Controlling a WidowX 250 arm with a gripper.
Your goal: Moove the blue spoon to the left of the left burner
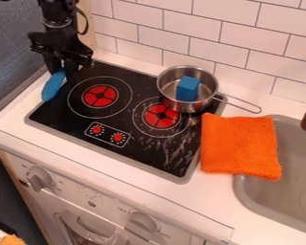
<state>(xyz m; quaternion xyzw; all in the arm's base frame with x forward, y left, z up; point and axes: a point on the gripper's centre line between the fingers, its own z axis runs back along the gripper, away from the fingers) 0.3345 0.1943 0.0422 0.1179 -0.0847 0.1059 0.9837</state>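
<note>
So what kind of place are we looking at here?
Likely a toy kitchen: there's a small stovetop with printed-looking red burners, a grey sink, and an oven front with knobs, below a white tiled wall.

We record the black gripper [66,68] at upper left, blue spoon [53,87] at its lower end, left of the left burner [100,96]. We note a blue block [188,88] inside the metal pot [181,106]; orange cloth [240,146] overlaps the sink [261,196].
</note>
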